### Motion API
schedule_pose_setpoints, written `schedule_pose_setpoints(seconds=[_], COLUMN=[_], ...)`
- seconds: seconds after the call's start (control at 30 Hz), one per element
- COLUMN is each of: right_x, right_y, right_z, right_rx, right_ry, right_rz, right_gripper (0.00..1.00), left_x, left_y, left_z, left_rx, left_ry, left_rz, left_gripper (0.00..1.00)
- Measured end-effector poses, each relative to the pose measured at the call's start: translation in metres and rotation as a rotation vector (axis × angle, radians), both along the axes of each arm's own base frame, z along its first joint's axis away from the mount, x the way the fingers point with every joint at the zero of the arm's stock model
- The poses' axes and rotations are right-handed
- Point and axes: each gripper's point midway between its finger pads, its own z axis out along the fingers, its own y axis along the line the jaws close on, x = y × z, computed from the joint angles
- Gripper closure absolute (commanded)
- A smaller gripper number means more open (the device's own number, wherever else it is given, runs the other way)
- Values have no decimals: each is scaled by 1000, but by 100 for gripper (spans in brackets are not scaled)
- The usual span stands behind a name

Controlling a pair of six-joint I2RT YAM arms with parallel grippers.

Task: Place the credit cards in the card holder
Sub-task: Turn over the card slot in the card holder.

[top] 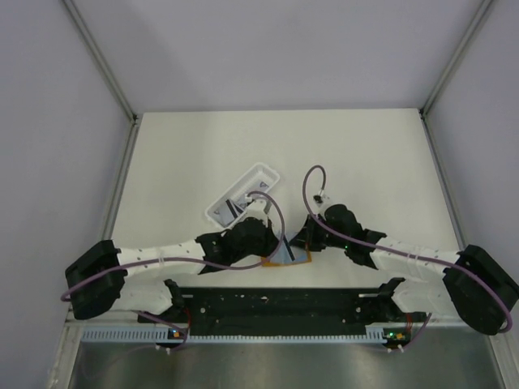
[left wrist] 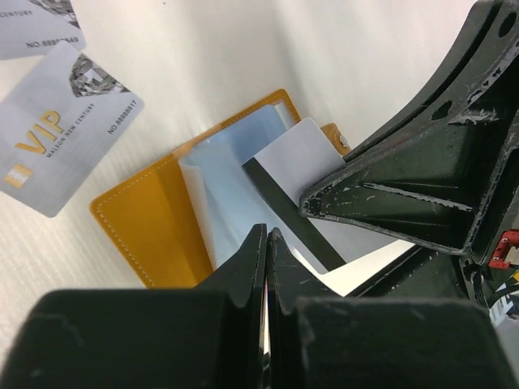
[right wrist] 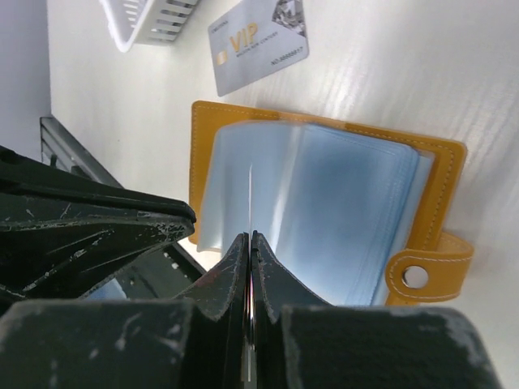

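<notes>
Gripping a thin white plastic card with a black stripe (left wrist: 298,152), the right gripper (right wrist: 250,240) is clenched on it. In the right wrist view the card shows edge-on, as a pale line rising from the fingertips.

- The card's free end lies over the flat orange-tan card holder (left wrist: 146,220), which is open on the white table (top: 365,162) between the two arms.
- The card sits on the holder's pale blue clear plastic sleeves (right wrist: 340,203). Whether its edge has entered a pocket cannot be told.
- An orange strap tab with a metal snap (right wrist: 420,274) sticks out from one side of the holder.
- The left gripper (left wrist: 266,237) is clenched, fingertips pressed together at the near edge of the sleeves. A thin pale sliver shows between the fingers; what it is cannot be told.
- A silver VIP card with gold lettering (left wrist: 65,134) lies flat on the table just beside the holder, not touching it.
- A second silver card (left wrist: 32,20) is partly in view beyond it, cut off by the picture's edge.
- A long white slotted plastic tray (right wrist: 150,20) rests further back, near the VIP card.
</notes>
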Motion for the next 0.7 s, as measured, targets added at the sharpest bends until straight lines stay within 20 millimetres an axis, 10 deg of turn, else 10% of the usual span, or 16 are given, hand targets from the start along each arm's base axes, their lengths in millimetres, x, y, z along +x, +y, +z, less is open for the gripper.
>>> schedule_pose_setpoints(seconds=[0.37,0.7], right_x=[-8,-4], right_y=[20,36], right_z=[-24,-39], right_rx=[9,5], right_ry=[80,108], right_rz=[67,75], right_gripper=[100,100], left_x=[3,1], left_y=[45,55], left_z=[41,19], left_rx=[-77,-9], left_ry=[-98,-80], left_rz=[133,143], left_gripper=[100,100])
